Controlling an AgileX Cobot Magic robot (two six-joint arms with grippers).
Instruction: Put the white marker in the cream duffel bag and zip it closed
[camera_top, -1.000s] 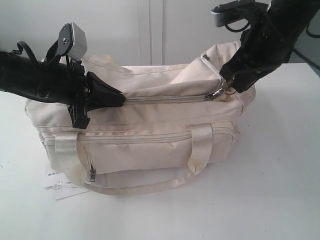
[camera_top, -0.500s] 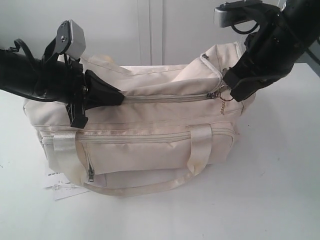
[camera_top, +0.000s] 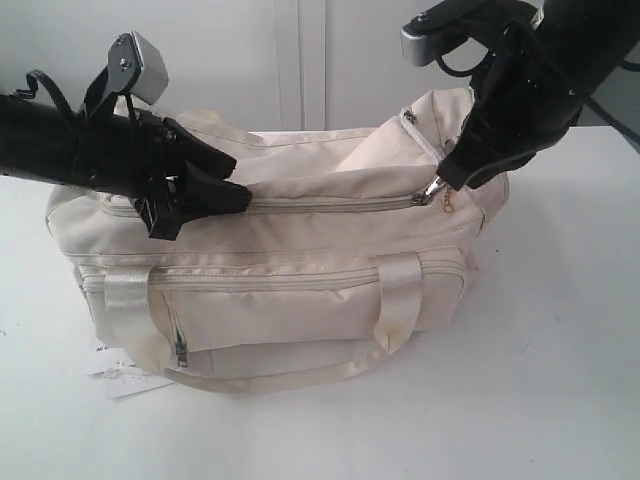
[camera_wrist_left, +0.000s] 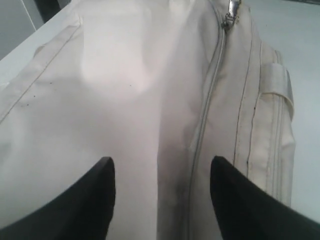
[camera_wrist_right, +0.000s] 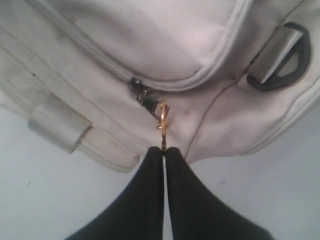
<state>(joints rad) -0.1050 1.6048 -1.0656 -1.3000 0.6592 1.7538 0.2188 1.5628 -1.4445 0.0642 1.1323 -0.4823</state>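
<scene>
Change: the left gripper, clamped shut on the bag's top a moment ago, now has its jaws spread and stands just off the fabric. The right arm has shifted slightly left with the zip pull.
Table: white, with the bag standing across its middle.
Cream duffel bag: upright, long side to the exterior camera, strap handles hanging down the front.
Left gripper: released and holding nothing, fingers apart over the top panel near the bag's left end.
Right gripper: pinched tight on the gold clasp at the bag's right end.
Top zipper: its teeth look joined along the whole visible run, with the slider at the right end.
Step in hand: likely seating the last bit of zip. Pull along the zip line rather than upward, and steady the bag's left end again if it starts to slide.
White marker: not visible in any view. It is presumably inside the bag, but that cannot be confirmed.
Hard to make out: whether the slider has reached its end stop. A paper tag is half hidden under the bag's front left corner.
</scene>
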